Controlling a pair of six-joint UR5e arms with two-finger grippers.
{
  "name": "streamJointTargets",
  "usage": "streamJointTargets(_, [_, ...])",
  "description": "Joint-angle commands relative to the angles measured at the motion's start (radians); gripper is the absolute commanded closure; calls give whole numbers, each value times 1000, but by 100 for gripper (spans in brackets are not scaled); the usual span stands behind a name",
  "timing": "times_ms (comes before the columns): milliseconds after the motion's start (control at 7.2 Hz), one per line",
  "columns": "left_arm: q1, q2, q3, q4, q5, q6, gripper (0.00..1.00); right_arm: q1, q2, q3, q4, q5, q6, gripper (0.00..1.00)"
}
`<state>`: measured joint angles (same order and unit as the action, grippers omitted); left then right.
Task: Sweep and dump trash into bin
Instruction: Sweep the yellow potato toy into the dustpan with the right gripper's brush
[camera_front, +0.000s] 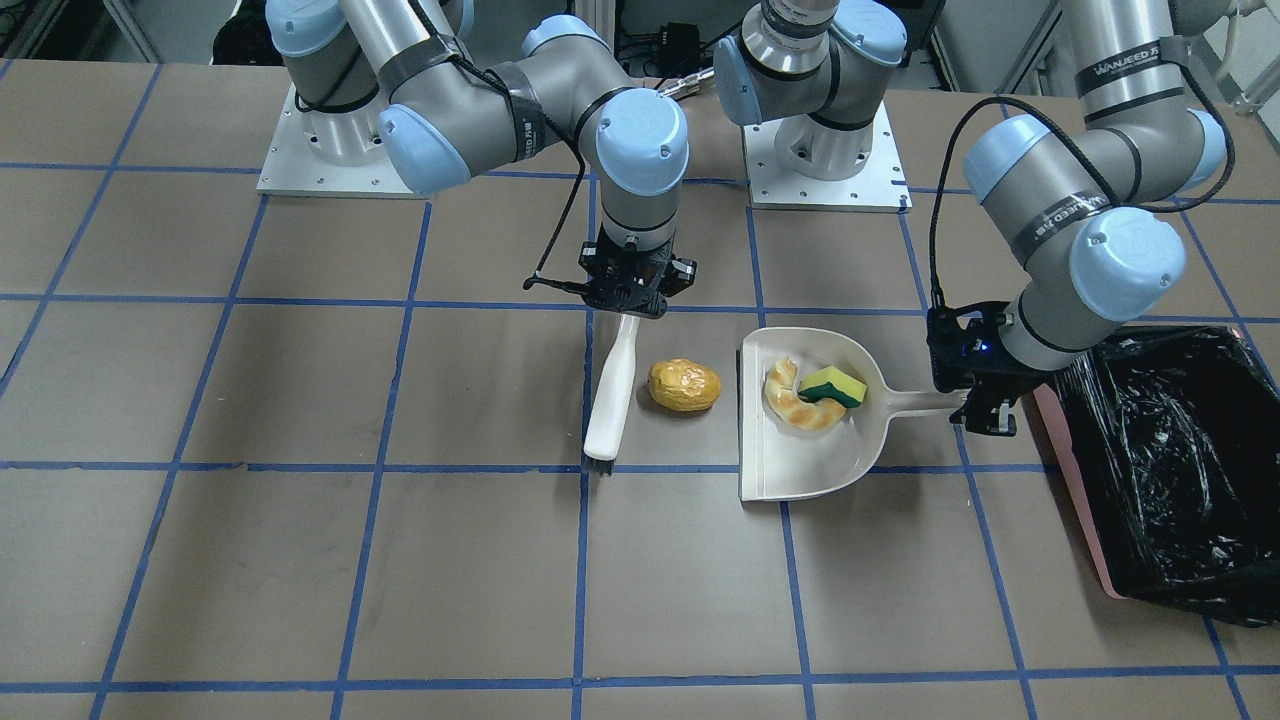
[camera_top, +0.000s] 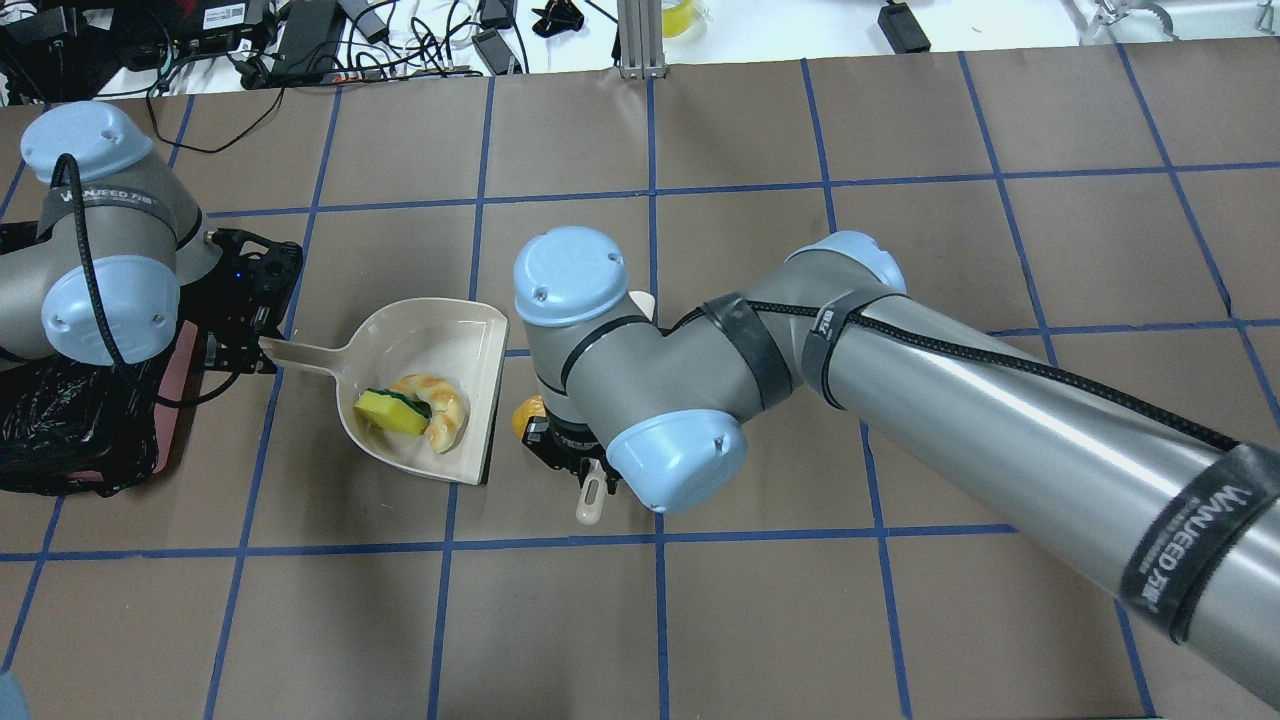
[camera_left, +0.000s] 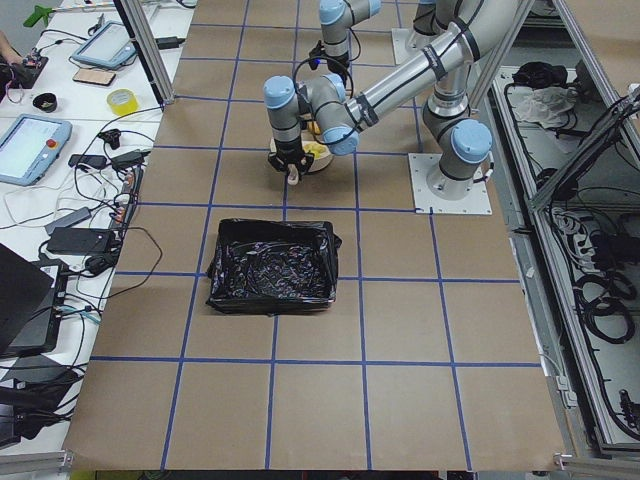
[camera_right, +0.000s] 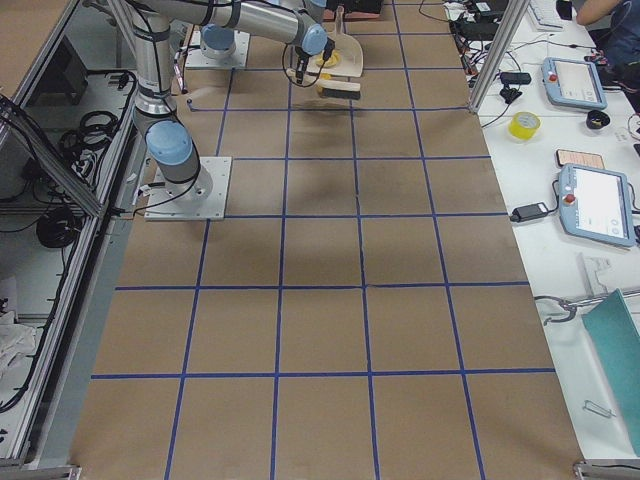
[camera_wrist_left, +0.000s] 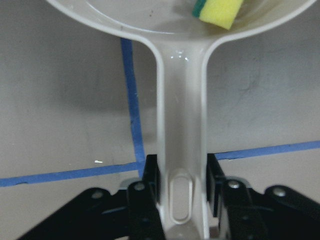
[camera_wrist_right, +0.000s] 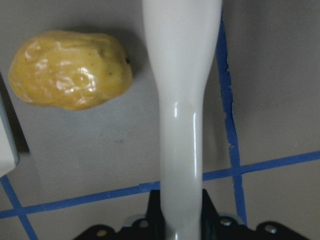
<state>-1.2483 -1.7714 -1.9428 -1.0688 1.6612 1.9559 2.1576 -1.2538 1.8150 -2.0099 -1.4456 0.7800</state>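
Above brush, right gripper downturned.

**Even overhead light, soft shadows, small glints**

Bright, diffuse light falls from above on the brown table, so shadows are short and soft. A faint one lies under the potato-like lump, and a wider grey one spreads beside the dustpan handle in the left wrist view. Small white glints sit on the lump, on the brush handle and on the crinkled black bag of the bin. The fixed views are sharp. Both wrist views turn slightly soft toward the bottom edge.
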Motion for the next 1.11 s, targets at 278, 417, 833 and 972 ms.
streamJointTargets(278, [-5, 36, -48, 15, -4, -34, 100, 50, 16, 32, -136, 5, -2, 100])
streamJointTargets(417, [-5, 35, -45, 16, -4, -34, 100, 57, 45, 29, -180, 11, 1, 100])
streamJointTargets(833, [-7, 35, -45, 18, -8, -34, 100, 99, 143, -89, -274, 45, 109, 100])
streamJointTargets(972, [-7, 35, -42, 18, -8, -32, 100, 122, 178, -177, -224, 56, 142, 100])
